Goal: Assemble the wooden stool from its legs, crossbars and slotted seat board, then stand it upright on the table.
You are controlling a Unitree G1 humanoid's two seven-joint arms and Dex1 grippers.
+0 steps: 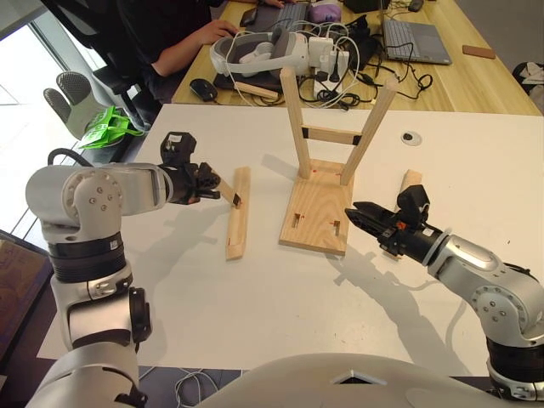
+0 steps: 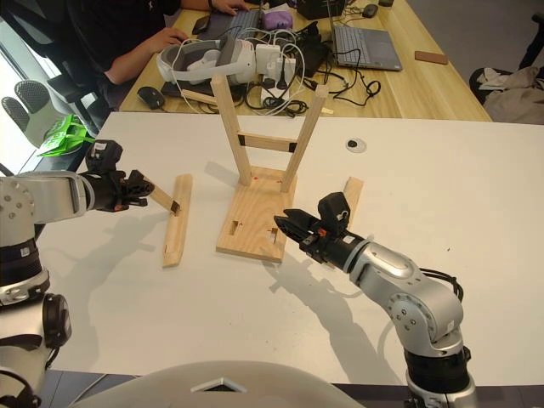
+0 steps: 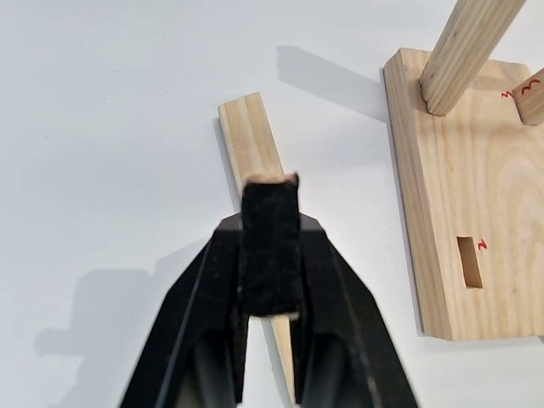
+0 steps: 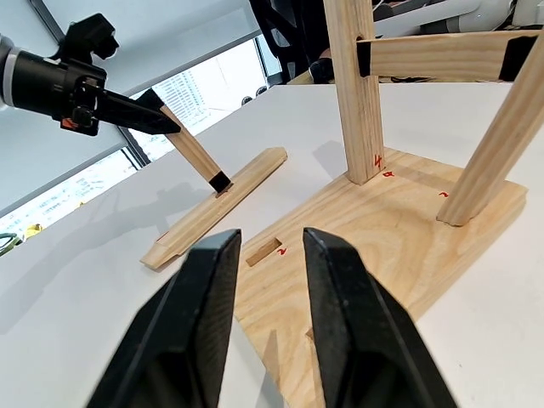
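So the seat board (image 1: pixel 314 208) lies flat mid-bench with two legs (image 1: pixel 295 119) plugged into its far end. They stick up and splay apart toward the top, tied together by a crossbar (image 1: pixel 330 135) with black-wrapped ends. The near end has two empty slots (image 1: pixel 297 219). The left wrist view catches one of them up close with a red scribble next to it, way plainer than from the head. Just left of the board a loose leg (image 1: pixel 238 212) lies on the white bench (image 1: pixel 255 314) with a short crossbar (image 4: pixel 194 153) poking out of it at a slant. The right wrist view is the one that really shows that tilt, side-on. The left pincer (image 1: pixel 212 183) is clamped on that short crossbar's black top end, and the left wrist view looks straight down its fingers (image 3: pixel 191 340) squeezed onto it, with the loose leg on the bench underneath. The left arm is bent at the elbow, forearm running across toward the board. The right pincer (image 4: pixel 270 238) hangs low right at the board's right edge by the front slot, fingers parted a modest gap with nothing in them. That arm comes in low from the right, forearm pointed at the board. A spare leg (image 1: pixel 411 178) lies on the bench just behind the right wrist. Farther back, a wooden desk (image 1: pixel 476 85) carries a headset (image 1: pixel 255 51) and a laptop (image 1: pixel 415 41).
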